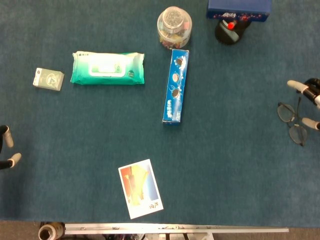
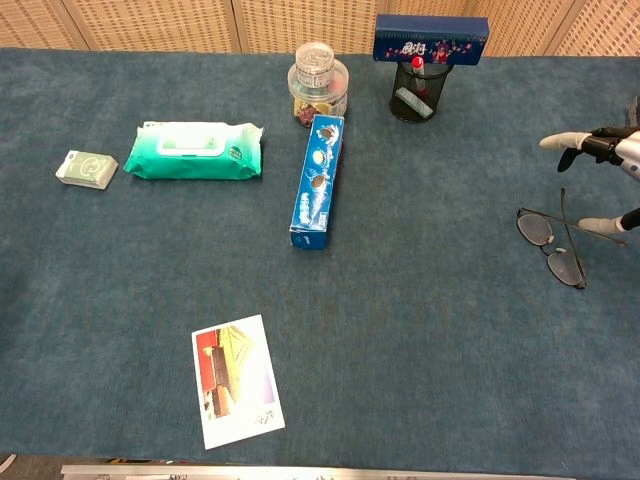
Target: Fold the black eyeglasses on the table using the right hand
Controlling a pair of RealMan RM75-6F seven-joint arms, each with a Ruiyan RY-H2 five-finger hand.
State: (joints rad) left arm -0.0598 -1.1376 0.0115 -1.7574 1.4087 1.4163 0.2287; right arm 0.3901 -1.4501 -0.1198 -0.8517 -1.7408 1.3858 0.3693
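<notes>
The black eyeglasses (image 1: 292,122) lie on the blue cloth near the table's right edge, lenses toward the left, one temple arm running up across the frame; they show in the chest view too (image 2: 553,246). My right hand (image 1: 313,96) reaches in from the right edge just beside them, fingers spread, holding nothing. Its upper fingertip is above the glasses and its lower fingertip (image 2: 598,225) sits close to the temple arm; contact cannot be told. In the chest view the right hand (image 2: 612,148) is cut by the frame edge. My left hand (image 1: 6,148) shows at the far left, fingers apart, empty.
A blue biscuit box (image 1: 175,86) lies mid-table. A green wet-wipe pack (image 1: 108,68) and a small white packet (image 1: 48,79) sit left. A jar (image 1: 174,26), a black pen cup (image 1: 230,30) and a blue box (image 1: 239,7) stand at the back. A photo card (image 1: 140,188) lies near the front.
</notes>
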